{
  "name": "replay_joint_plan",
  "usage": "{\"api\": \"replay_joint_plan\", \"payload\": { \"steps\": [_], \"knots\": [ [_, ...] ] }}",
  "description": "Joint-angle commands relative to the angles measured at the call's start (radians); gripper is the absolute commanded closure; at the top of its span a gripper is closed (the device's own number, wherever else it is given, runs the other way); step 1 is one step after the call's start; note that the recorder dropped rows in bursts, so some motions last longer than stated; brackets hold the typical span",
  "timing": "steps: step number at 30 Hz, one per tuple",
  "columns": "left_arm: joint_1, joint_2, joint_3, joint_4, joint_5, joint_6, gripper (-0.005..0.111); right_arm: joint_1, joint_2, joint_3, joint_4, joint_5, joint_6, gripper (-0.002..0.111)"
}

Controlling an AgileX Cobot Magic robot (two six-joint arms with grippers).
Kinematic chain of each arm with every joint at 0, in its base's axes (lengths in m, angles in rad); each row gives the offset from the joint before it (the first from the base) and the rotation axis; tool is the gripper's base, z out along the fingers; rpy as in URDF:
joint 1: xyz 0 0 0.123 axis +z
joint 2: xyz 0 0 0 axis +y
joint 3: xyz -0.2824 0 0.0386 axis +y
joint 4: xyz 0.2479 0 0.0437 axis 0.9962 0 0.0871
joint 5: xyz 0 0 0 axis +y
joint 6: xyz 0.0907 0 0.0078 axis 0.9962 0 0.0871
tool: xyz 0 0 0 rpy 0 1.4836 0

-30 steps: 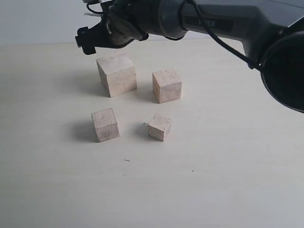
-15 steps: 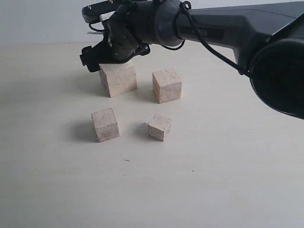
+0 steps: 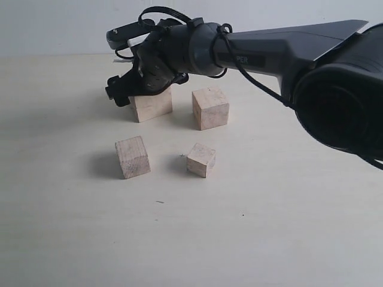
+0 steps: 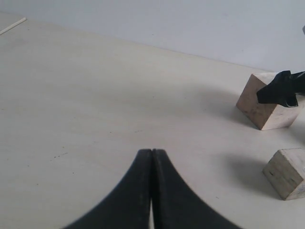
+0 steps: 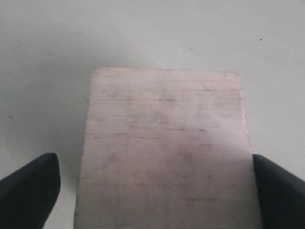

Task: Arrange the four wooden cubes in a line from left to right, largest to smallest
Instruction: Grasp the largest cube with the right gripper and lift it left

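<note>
Four pale wooden cubes stand on the light table. The largest cube (image 3: 154, 106) is at the back left, with the second-largest cube (image 3: 210, 107) to its right. In front are the third cube (image 3: 133, 157) and the smallest cube (image 3: 201, 159). My right gripper (image 3: 142, 89) reaches across the middle and is lowered over the largest cube (image 5: 164, 148), open. One finger (image 5: 29, 188) stands a little off one side, and the other is at the opposite side. My left gripper (image 4: 151, 152) is shut and empty, well clear of the largest cube (image 4: 264, 109) and the third cube (image 4: 288, 172).
The table top (image 3: 269, 227) is bare wood-coloured board in front and to the right of the cubes. The right arm's dark body (image 3: 287, 54) stretches over the back right of the table. A pale wall runs behind the table.
The right gripper has come down from above the largest cube until its fingers straddle it. The cubes have not moved.
</note>
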Motion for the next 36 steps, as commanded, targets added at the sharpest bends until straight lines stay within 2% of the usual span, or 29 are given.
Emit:
{"api": "replay_joint_plan", "payload": {
  "steps": [1, 4, 9, 10, 16, 19, 22, 27, 30, 32, 36],
  "knots": [
    [-0.005, -0.005, 0.0, 0.0, 0.0, 0.0, 0.107, -0.005, -0.002, -0.001, -0.01, -0.009, 0.004, 0.018],
    [-0.005, -0.005, 0.0, 0.0, 0.0, 0.0, 0.107, -0.005, -0.011, -0.001, -0.017, -0.009, 0.004, 0.042],
    [-0.005, -0.005, 0.0, 0.0, 0.0, 0.0, 0.107, -0.005, -0.048, -0.001, -0.017, 0.003, -0.009, 0.102],
    [-0.005, -0.005, 0.0, 0.0, 0.0, 0.0, 0.107, -0.005, -0.061, -0.001, -0.017, 0.003, -0.015, 0.108],
    [-0.005, -0.005, 0.0, 0.0, 0.0, 0.0, 0.107, -0.003, -0.14, -0.001, -0.001, -0.019, -0.101, 0.108],
    [-0.005, -0.005, 0.0, 0.0, 0.0, 0.0, 0.107, -0.003, -0.179, -0.001, 0.143, -0.019, -0.253, 0.108],
    [-0.005, -0.005, 0.0, 0.0, 0.0, 0.0, 0.107, -0.003, -0.194, -0.001, 0.428, -0.004, -0.59, 0.108],
    [-0.005, -0.005, 0.0, 0.0, 0.0, 0.0, 0.107, -0.003, -0.186, -0.001, 1.032, 0.153, -1.382, 0.108],
    [-0.005, -0.005, 0.0, 0.0, 0.0, 0.0, 0.107, -0.003, -0.167, -0.001, 1.232, 0.278, -1.734, 0.108],
    [-0.005, -0.005, 0.0, 0.0, 0.0, 0.0, 0.107, -0.003, -0.153, -0.001, 1.287, 0.309, -1.817, 0.108],
    [-0.005, -0.005, 0.0, 0.0, 0.0, 0.0, 0.107, -0.003, -0.126, -0.001, 1.317, 0.309, -1.818, 0.108]
  ]
}}
